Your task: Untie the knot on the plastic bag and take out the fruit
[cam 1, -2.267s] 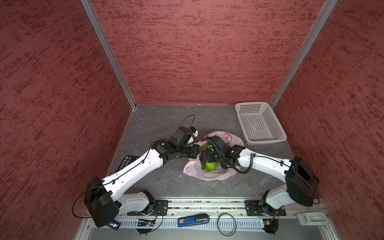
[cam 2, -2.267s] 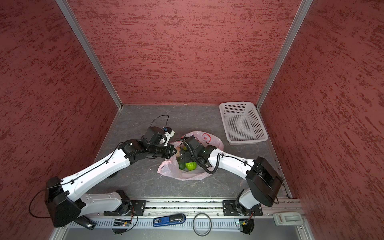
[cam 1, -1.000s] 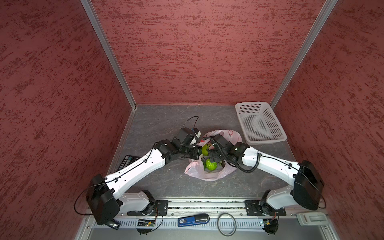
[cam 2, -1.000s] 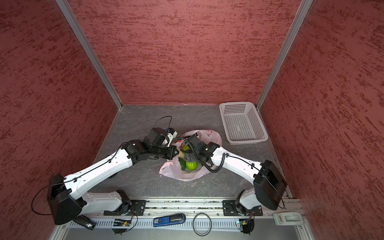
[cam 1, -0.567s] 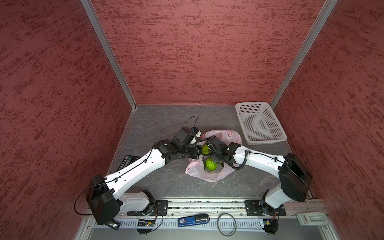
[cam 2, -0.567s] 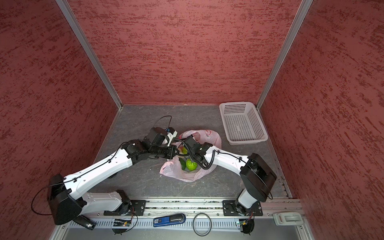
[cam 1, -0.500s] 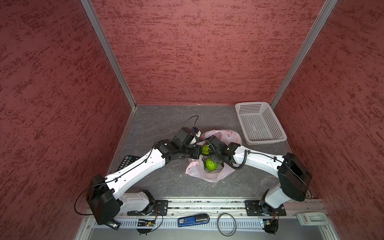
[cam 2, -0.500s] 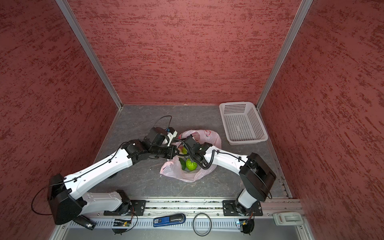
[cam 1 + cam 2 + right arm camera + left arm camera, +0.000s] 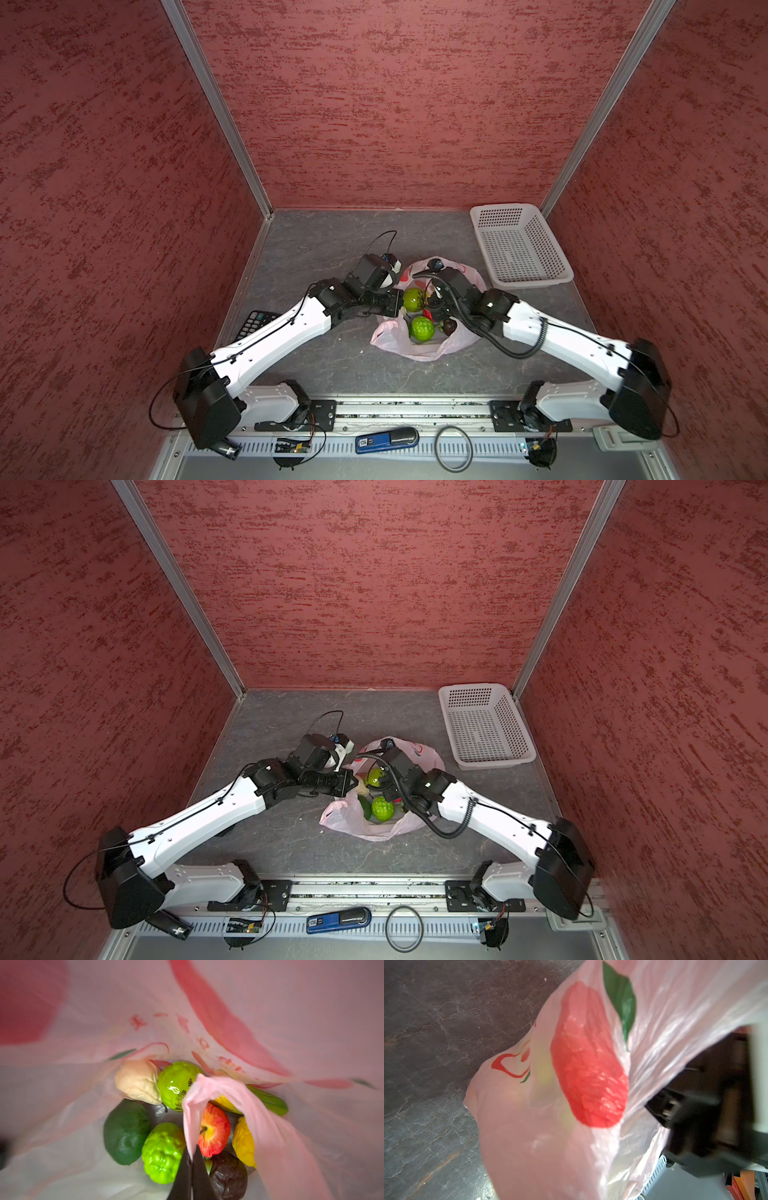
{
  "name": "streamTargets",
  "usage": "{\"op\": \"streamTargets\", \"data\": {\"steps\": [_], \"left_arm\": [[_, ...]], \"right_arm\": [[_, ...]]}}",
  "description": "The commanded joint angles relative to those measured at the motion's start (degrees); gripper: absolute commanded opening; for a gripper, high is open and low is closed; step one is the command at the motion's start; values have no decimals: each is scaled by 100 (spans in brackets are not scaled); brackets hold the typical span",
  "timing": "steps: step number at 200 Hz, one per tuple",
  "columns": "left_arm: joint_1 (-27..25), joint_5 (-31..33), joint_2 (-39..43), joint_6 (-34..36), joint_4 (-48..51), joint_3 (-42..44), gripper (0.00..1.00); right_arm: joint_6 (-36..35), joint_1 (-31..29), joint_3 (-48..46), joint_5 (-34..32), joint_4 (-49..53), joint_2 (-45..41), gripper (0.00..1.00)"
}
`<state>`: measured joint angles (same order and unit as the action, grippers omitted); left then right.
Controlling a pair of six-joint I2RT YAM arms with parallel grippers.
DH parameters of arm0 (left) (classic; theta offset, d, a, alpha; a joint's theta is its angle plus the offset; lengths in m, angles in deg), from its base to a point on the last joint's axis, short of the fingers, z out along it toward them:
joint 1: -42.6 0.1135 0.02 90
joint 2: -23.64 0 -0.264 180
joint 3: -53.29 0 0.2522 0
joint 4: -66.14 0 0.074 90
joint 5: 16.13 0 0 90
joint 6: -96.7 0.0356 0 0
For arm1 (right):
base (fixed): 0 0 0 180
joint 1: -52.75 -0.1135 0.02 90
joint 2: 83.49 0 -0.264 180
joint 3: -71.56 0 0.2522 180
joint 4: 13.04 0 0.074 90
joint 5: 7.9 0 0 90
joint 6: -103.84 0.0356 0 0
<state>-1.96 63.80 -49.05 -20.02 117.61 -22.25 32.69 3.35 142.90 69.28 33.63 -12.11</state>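
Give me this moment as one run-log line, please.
left fingers: shut on bag rim | right fingers: shut on bag strip | bag mouth: open | fruit: in bag

Red mottled walls (image 9: 395, 104) — grey veined floor (image 9: 316, 249) below.

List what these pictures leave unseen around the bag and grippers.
- Left gripper: its tips lie hidden behind the bag's plastic in the left wrist view and are too small in both top views; its hold on the plastic bag is unclear.
- Knot: nowhere identifiable; the right arm overlaps the bag's rim in both top views.
- Red apple: half behind the pink strip pinched by the right gripper, right wrist view.
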Motion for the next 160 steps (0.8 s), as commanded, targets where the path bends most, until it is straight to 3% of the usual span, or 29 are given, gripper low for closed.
{"op": "streamTargets", "data": {"steps": [1, 35, 73, 114, 160], "left_arm": [[44, 111, -53, 7, 10, -172, 0], [88, 137, -88, 70, 35, -183, 0], [146, 128, -66, 169, 95, -182, 0], [227, 95, -60, 254, 157, -163, 0], [311, 69, -94, 307, 207, -154, 0]], "right_arm": [[434, -25, -123, 179, 324, -699, 0], [1195, 15, -138, -543, 921, -1476, 0], [2843, 220, -23, -1650, 2586, -1790, 0], [4196, 291, 94, -2340, 4238, -2078, 0], [4879, 299, 165, -2743, 4996, -2617, 0]]}}
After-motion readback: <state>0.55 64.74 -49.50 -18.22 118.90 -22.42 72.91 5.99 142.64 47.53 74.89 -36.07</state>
